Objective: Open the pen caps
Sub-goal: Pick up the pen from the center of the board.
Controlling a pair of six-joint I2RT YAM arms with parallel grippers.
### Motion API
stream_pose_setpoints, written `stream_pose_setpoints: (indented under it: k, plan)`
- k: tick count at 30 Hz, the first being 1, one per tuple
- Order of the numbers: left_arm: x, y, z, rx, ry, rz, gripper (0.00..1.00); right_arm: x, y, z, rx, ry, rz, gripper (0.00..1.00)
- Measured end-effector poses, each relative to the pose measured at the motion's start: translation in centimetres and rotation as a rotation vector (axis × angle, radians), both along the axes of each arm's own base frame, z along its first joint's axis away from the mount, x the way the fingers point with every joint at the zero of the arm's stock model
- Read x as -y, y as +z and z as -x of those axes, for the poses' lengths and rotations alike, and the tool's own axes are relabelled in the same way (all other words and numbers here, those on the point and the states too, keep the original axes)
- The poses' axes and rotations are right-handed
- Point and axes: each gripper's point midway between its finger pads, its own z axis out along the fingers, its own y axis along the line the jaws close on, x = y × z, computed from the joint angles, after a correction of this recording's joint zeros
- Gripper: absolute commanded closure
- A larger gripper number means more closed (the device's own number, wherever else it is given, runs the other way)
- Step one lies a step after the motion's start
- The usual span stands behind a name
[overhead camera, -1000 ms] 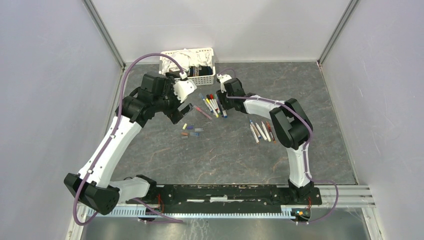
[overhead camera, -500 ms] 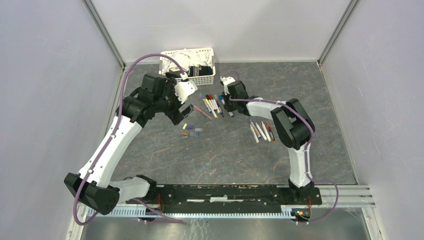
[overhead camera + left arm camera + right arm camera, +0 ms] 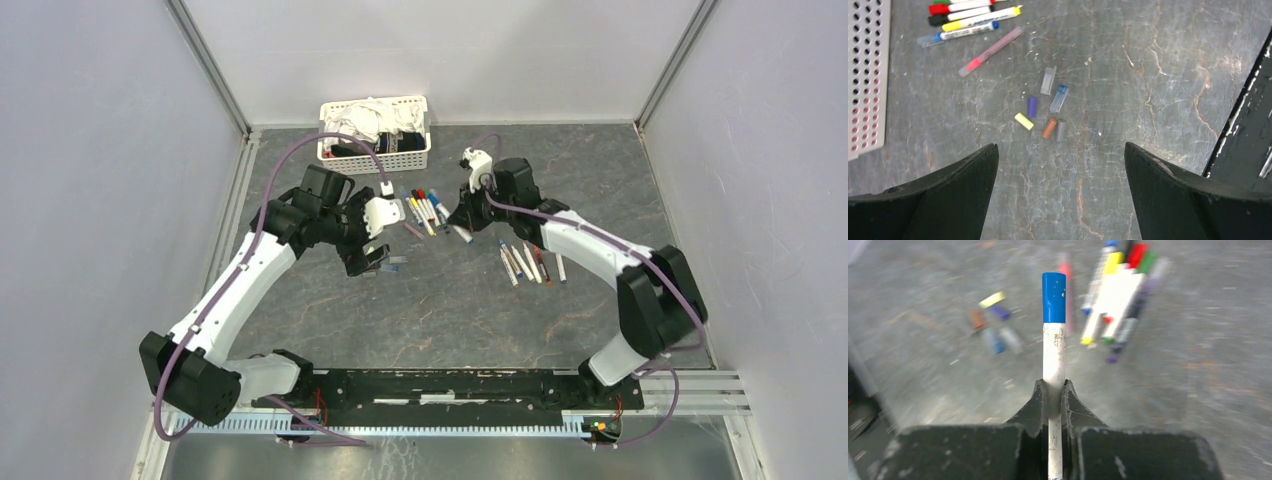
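Observation:
My right gripper (image 3: 1053, 387) is shut on the white barrel of a pen (image 3: 1054, 355), which carries a blue pen cap (image 3: 1054, 297) on its far end. From above, this gripper (image 3: 462, 222) is just right of a row of capped pens (image 3: 425, 210). My left gripper (image 3: 1060, 146) hangs open and empty just short of several loose pen caps: yellow (image 3: 1023, 121), purple (image 3: 1032, 106), brown (image 3: 1049, 128), clear blue (image 3: 1058, 98) and grey. From above, it (image 3: 372, 258) is over that cluster.
A white slotted basket (image 3: 400, 160) of cloths stands at the back. Several more pens (image 3: 525, 262) lie on the right side of the table. A pink pen (image 3: 990, 51) lies between the capped row (image 3: 968, 20) and the loose caps.
My right gripper closed on the blue-capped pen and lifted it out of the row, its elbow swinging outward. My left gripper moved nearer, to over the loose caps, still open.

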Motion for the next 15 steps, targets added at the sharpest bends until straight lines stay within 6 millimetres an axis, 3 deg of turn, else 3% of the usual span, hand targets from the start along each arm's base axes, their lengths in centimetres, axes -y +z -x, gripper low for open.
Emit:
stream_pose_setpoints:
  k: [3, 8, 11, 15]
  plan:
    - [0.4, -0.7, 0.6, -0.002, -0.099, -0.014, 0.00, -1.5, 1.5, 4.8, -0.047, 0.161, -0.100, 1.00]
    - [0.8, -0.9, 1.0, 0.064, -0.271, -0.039, 0.00, -4.1, 0.4, 12.5, -0.219, 0.400, -0.157, 1.00]
    - [0.8, -1.4, 1.3, 0.085, -0.367, -0.067, 0.00, -5.3, 0.7, 15.5, -0.286, 0.494, -0.187, 1.00]
    - [0.7, -2.1, 2.2, 0.091, -0.469, -0.103, 0.13, -6.3, 1.7, 17.7, -0.352, 0.566, -0.242, 1.00]
